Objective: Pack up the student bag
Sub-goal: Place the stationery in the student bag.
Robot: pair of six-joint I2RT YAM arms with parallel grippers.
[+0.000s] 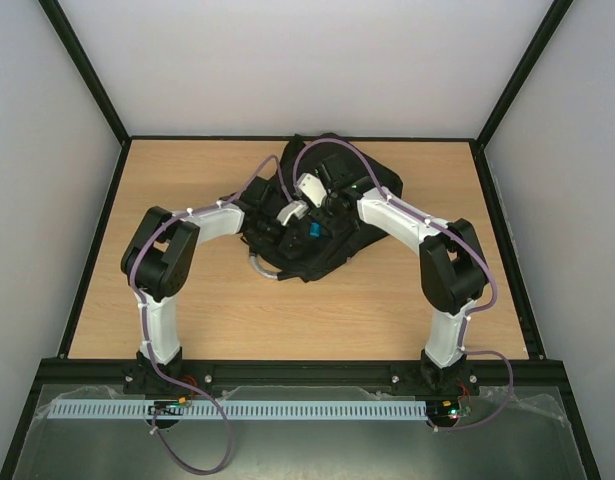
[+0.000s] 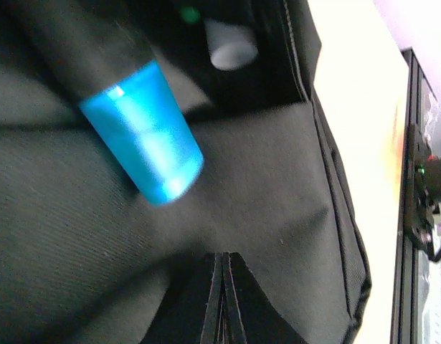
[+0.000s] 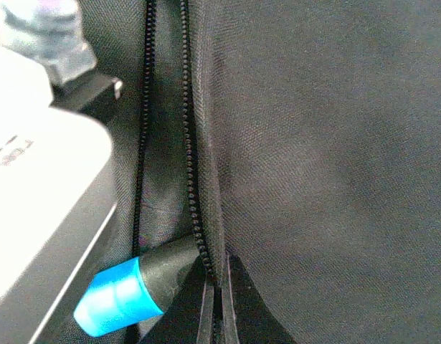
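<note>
The student bag (image 1: 379,182) is a large black backpack lying at the back middle of the table. Both arms reach onto it. My left gripper (image 1: 297,238) (image 2: 224,259) is shut, its tips pinching a fold of the bag's black cloth (image 2: 277,186). My right gripper (image 1: 325,222) (image 3: 219,283) is shut on the bag's zip edge (image 3: 195,215), which runs into its jaws. A black cylinder with a bright blue end (image 2: 145,143) (image 3: 120,301) (image 1: 313,230) lies slanted in the zip opening between the two grippers. Neither gripper holds it.
The bag's grey loop handle (image 1: 255,265) curls toward the front left of the bag. The left arm's white body (image 3: 41,179) sits close beside my right gripper. Bare wooden table (image 1: 317,320) lies in front of the bag; black frame rails border it.
</note>
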